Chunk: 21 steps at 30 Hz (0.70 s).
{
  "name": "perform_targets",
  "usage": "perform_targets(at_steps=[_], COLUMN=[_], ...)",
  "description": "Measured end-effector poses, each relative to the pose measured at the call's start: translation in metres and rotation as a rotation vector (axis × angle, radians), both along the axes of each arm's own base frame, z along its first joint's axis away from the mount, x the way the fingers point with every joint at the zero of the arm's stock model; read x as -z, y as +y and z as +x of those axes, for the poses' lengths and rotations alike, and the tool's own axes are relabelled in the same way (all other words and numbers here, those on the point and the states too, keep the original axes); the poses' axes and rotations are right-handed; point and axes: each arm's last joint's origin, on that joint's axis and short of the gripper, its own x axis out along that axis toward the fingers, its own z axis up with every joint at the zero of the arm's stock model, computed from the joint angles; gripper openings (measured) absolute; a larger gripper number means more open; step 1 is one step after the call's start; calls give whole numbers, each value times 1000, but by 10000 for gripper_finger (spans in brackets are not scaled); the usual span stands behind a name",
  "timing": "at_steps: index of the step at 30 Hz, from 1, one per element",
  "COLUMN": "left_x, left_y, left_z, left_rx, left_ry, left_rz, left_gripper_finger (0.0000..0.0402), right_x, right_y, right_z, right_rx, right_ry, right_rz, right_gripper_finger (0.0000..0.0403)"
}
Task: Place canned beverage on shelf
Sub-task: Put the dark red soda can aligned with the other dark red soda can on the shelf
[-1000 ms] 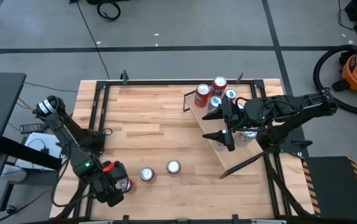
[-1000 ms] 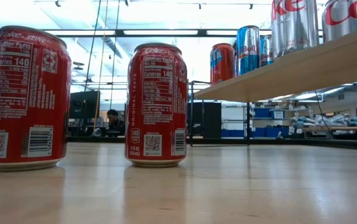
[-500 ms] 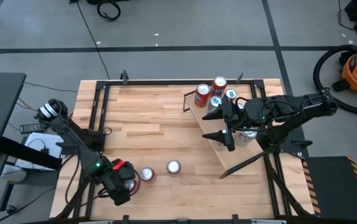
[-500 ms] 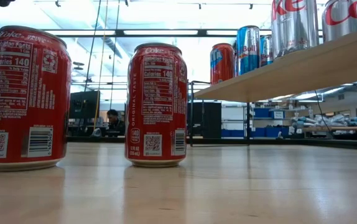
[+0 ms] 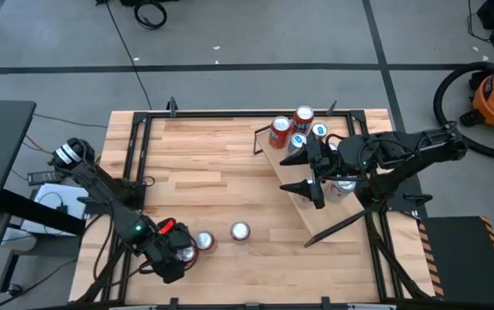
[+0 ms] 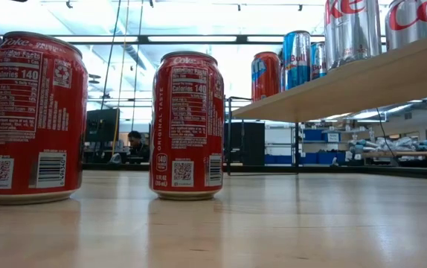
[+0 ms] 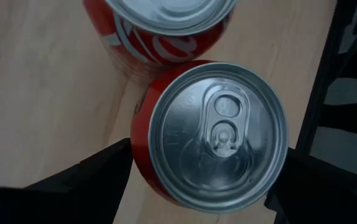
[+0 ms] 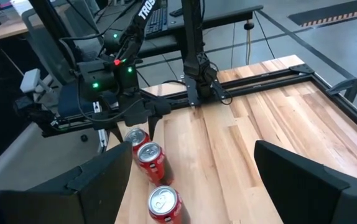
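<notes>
My left gripper (image 5: 176, 251) is near the table's front left, shut on a red cola can (image 7: 219, 134) that stands upright, its silver top toward the wrist camera. A second red can (image 5: 205, 241) stands right beside it and a third (image 5: 240, 231) further right, both on their bases on the table. The sloped light wood shelf (image 5: 326, 220) at the right carries several cans (image 5: 292, 129) on its far end. My right gripper (image 5: 307, 176) hangs open and empty above the shelf's middle. My left gripper pinches the red can's round wall (image 7: 138, 155) between its two fingers (image 7: 104, 171), one on each opposite side, just below the rim. The fingers come from above, pointing down. The can stays upright; whether its base is clear of the table I cannot tell.
A black metal frame (image 5: 135, 146) runs along the table's left and far edges. The held can stands almost against the second can (image 7: 166, 25). Bare tabletop (image 5: 204, 164) lies between the loose cans and the shelf. In the low view the shelf (image 6: 362, 82) overhangs the right side.
My left gripper has gone toward the table's right edge with the red can, which has come up beside the second can. The held can's edge now shows at the low view's left border, and the second can has shifted a little there.
</notes>
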Motion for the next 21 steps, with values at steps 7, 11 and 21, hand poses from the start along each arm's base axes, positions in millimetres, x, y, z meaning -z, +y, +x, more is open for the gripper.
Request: perform_targets(at_steps=[7,11,21], left_x=[-1,-1,0], left_y=[0,0,7], left_z=[1,2,-5], left_rx=[-4,-9,-103], left_ry=[-26,-34,41], left_rz=[11,11,46], left_gripper_finger=[347,323,315], right_x=[0,3,15], right_y=[0,0,5], right_z=[0,2,14], right_rx=[3,5,-12], right_ry=[0,25,80], right_rz=[6,2,-10], right_gripper_finger=[346,346,346])
